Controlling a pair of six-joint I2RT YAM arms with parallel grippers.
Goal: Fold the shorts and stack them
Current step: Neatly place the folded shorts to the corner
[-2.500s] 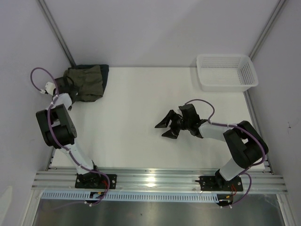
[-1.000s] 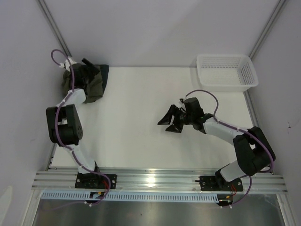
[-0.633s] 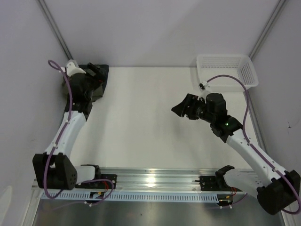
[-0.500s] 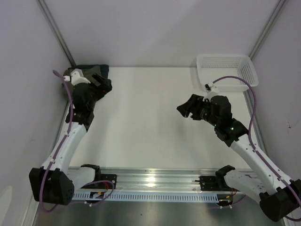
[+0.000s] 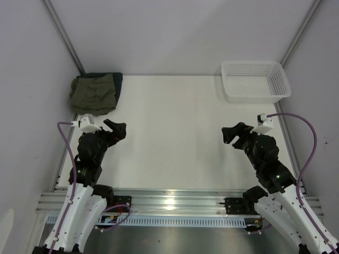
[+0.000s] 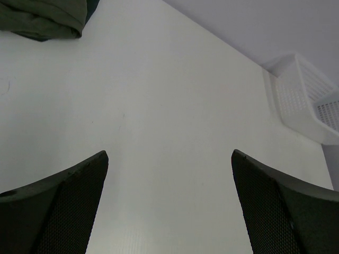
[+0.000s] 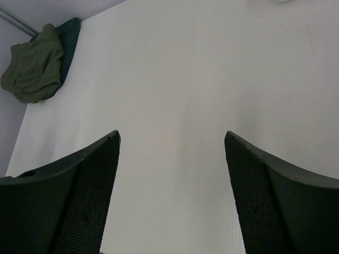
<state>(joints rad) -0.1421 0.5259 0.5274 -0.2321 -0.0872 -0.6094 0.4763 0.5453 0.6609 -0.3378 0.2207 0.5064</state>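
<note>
The olive-green shorts [image 5: 94,93] lie folded in a bundle at the table's far left corner, on top of a darker teal cloth [image 5: 117,84]. They also show in the left wrist view as shorts [image 6: 42,18] at the top left, and in the right wrist view as shorts [image 7: 33,66] far off at the left. My left gripper [image 5: 121,128] hangs open over the left side of the table, well short of the shorts and holding nothing [image 6: 169,154]. My right gripper [image 5: 229,136] is open and empty above the right side [image 7: 172,135].
A white mesh basket [image 5: 255,80] stands at the far right corner, also seen as the basket [image 6: 304,100] in the left wrist view. Grey walls close in the table on the left, back and right. An aluminium rail [image 5: 175,201] runs along the near edge.
Both arms have drawn back toward their bases. The left gripper left the shorts in the far left corner; the right gripper moved from the table's middle to the right, its jaws slightly wider.
</note>
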